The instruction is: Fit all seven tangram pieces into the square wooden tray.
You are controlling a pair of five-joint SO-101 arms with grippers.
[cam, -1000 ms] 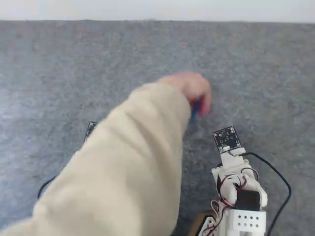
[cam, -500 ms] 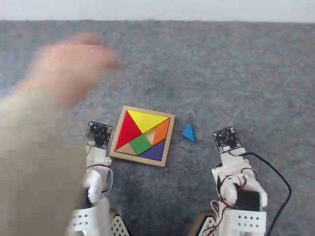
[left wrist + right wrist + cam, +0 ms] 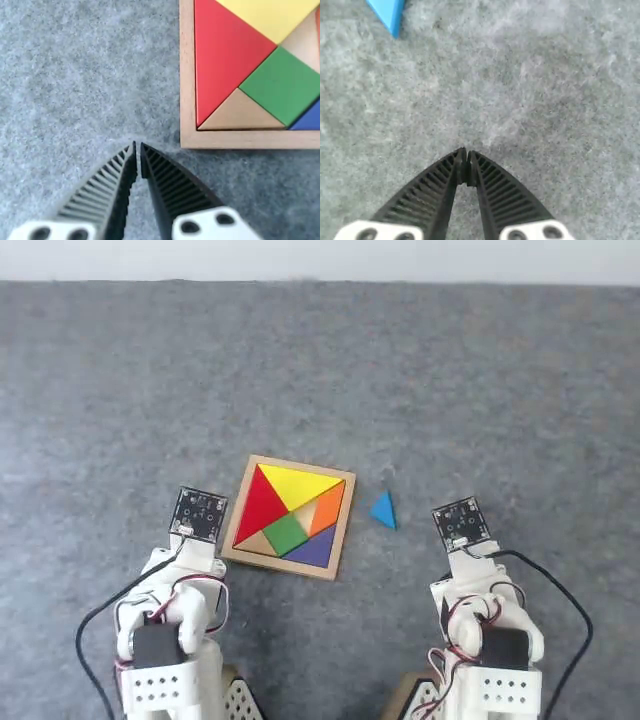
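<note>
Our left gripper [image 3: 136,148] has its jaws clenched on nothing, tips over the grey felt mat [image 3: 65,75] just beside a corner of the square wooden tray [image 3: 187,75]. Our right gripper [image 3: 466,153] is likewise pressed closed and empty above the mat. The small blue triangle piece [image 3: 390,11] lies near it but apart.

From above, that blue triangle lies flat on the mat, just beside the tray's rim on the right arm's side. Seated in the tray we see the large red triangle [image 3: 258,508], the large yellow triangle [image 3: 300,485], the orange piece [image 3: 328,511], the green square [image 3: 287,534] and the indigo piece [image 3: 314,548]. Two wood-coloured triangular patches remain, the corner patch [image 3: 255,543] and the centre patch [image 3: 307,513]. We cannot tell which is a piece and which is bare floor.

We judge the puzzle nearly done: the blue triangle has yet to go in.
</note>
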